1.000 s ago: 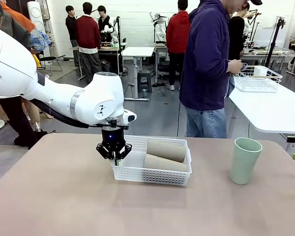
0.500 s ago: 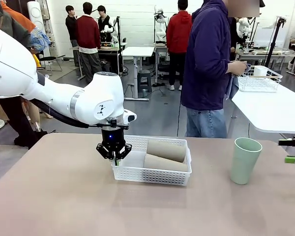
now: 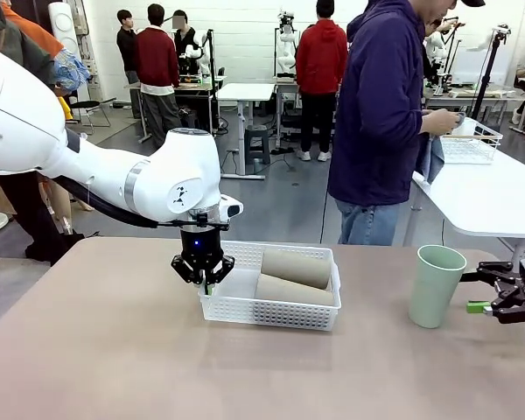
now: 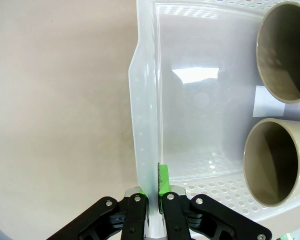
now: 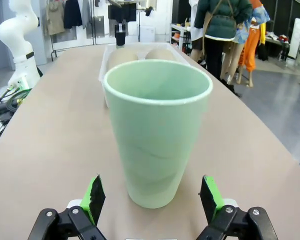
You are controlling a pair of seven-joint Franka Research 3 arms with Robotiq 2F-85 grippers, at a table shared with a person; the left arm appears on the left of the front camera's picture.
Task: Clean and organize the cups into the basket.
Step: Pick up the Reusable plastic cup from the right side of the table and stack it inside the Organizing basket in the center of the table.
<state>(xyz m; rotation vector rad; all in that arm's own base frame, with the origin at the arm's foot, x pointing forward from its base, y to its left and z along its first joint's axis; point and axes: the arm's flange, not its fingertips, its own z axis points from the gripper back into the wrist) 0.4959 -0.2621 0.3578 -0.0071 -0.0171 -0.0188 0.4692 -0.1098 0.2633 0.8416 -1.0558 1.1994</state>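
Observation:
The white lattice basket sits mid-table with two tan cups lying on their sides in its right half. My left gripper is shut on the rim of the basket's left wall. In the left wrist view the left gripper pinches that wall, and the open mouths of both tan cups face me. The mint green cup stands upright at the right. My right gripper is open just right of it. In the right wrist view the mint cup stands between its spread fingers.
A person in a dark blue top stands at the far side, turned toward a second white table holding a wire basket. The tabletop is bare in front and to the left of the basket.
My right gripper has come in from the right edge up to the mint cup. The person shifted slightly right. My left gripper and the basket have not moved.

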